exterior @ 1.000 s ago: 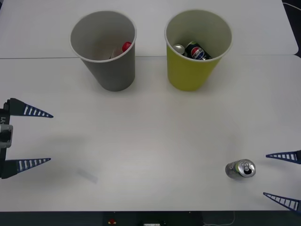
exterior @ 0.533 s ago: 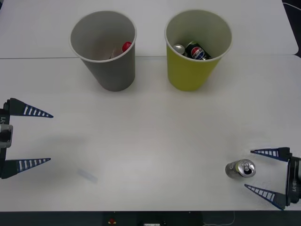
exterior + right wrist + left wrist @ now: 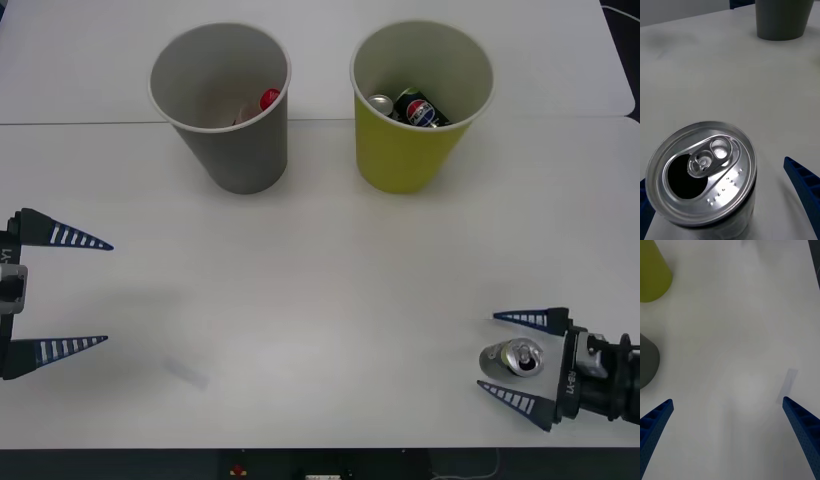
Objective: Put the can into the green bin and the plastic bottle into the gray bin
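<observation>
Grey metal can [image 3: 511, 359] stands upright at the surface's [image 3: 320, 300] near right edge; my right tool [image 3: 508, 358] has slid in around it, fingers spread, not clenched yet. Next: squeeze, carry to green bin [image 3: 421, 105]. Left tool [image 3: 72, 293] released, idle.

We saw the right gripper [image 3: 509, 358] low at the near right, its wrist reaching in from the right edge, jaws spread wide with one blue finger on each side and fingertips pointing left. We saw the left gripper [image 3: 90, 292] at the left edge, jaws wide apart, fingertips pointing right, hovering level.
</observation>
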